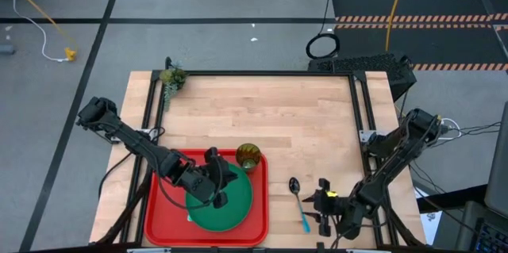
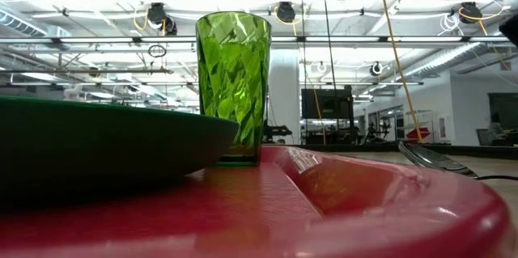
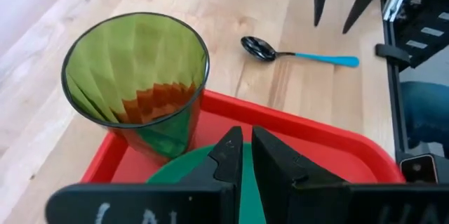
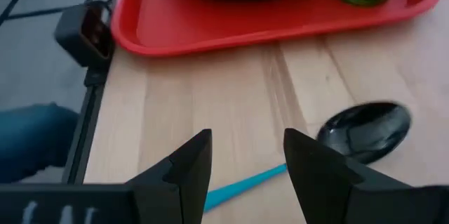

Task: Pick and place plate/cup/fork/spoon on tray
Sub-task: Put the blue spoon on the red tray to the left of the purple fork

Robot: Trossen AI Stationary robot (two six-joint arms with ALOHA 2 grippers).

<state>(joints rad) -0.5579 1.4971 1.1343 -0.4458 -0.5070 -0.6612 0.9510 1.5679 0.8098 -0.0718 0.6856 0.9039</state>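
The red tray [image 1: 163, 220] sits at the near left of the wooden table [image 1: 302, 118]. On it lies the dark-green plate [image 1: 230, 205], filling the tray's near right part, and the translucent green cup [image 1: 248, 156] stands upright in the tray's far right corner, just beyond the plate's rim. In the low view the cup [image 2: 233, 88] rises behind the plate's edge [image 2: 105, 141] and rests on the tray floor.

The left gripper [image 1: 221, 193] hangs over the plate, a little to the near left of the cup. Its fingers [image 3: 228, 155] stand almost together, with only a thin slit between them, and nothing is caught there. From its wrist camera the cup [image 3: 137, 76] stands just ahead of the fingertips, apart from them, and the plate [image 3: 189, 171] shows beneath them.

The spoon [image 1: 298, 203] lies on bare wood to the right of the tray, well apart from it. Its dark bowl points toward the far side and its light-blue handle runs toward the near edge, slanting slightly right.

The right gripper [image 1: 324, 203] is just to the right of the spoon's handle, near the table's near edge. Its fingers [image 4: 186, 164] are spread with a clear gap and hold nothing. In its wrist view the spoon [image 4: 365, 129] lies on the table below and beyond the fingertips, the handle passing under the gap, with no contact visible. The tray [image 4: 182, 31] lies farther off.
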